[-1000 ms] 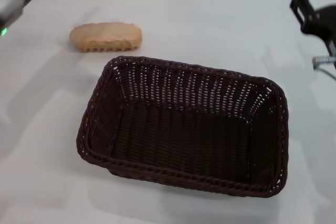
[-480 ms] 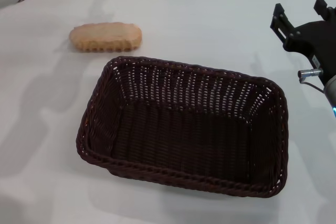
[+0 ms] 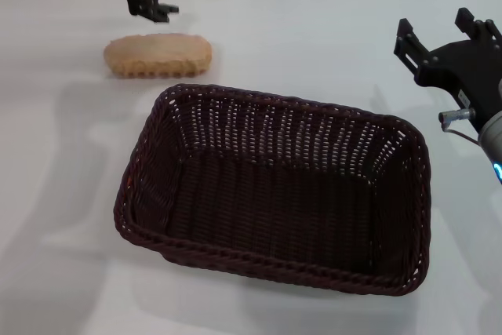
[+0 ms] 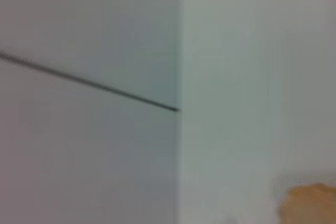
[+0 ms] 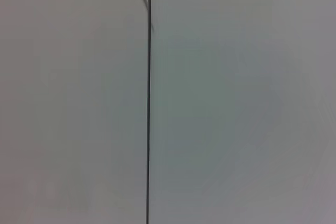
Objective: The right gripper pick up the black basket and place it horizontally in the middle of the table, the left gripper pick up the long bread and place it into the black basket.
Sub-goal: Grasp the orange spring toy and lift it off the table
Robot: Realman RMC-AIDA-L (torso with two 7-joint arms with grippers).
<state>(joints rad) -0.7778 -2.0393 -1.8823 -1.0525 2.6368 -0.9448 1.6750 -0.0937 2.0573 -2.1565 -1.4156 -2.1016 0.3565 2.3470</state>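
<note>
Hovering over the long bread [image 3: 158,55], the left gripper [image 3: 150,7] sits above its far edge; its claw is spread.
Black basket [image 3: 274,190] lies lengthwise mid-table [image 3: 314,37], empty, placed to receive the loaf. Right gripper [image 3: 445,35] hangs clear beyond the basket's right end, fingers wide, holding nothing.

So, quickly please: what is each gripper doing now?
Left gripper: above the bread, holding nothing.
Right gripper: open, empty, beside the basket.

Dark brown-black woven basket [image 3: 274,194], golden-tan bread [image 3: 158,54] w/ ridged edge, on plain white table [image 3: 314,45].
</note>
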